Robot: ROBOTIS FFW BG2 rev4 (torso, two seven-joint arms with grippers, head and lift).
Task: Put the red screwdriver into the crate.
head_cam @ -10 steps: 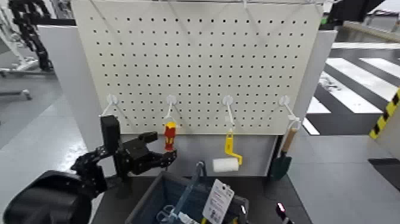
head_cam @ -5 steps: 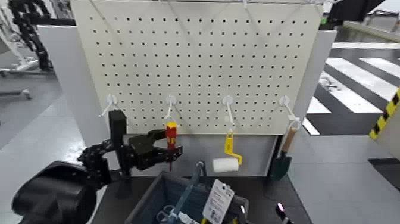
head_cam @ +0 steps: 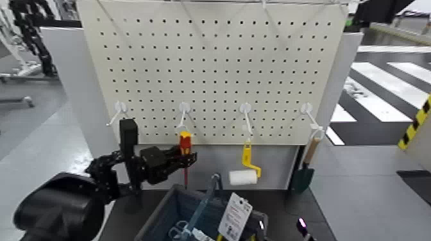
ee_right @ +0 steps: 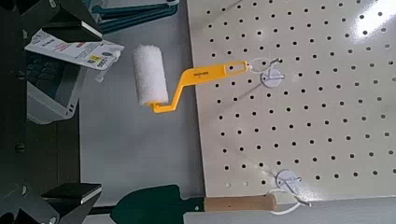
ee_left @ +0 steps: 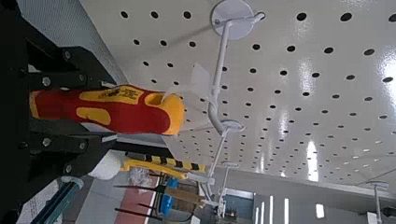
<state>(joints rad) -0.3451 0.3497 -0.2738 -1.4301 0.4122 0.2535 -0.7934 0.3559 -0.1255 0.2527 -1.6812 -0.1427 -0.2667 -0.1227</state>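
Red screwdriver (head_cam: 184, 149) shaft below left gripper (head_cam: 174, 157)

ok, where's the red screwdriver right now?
In the head view the red screwdriver is left of centre, hanging at the pegboard on the second hook from the left, between the fingers of the left tool, above the crate.
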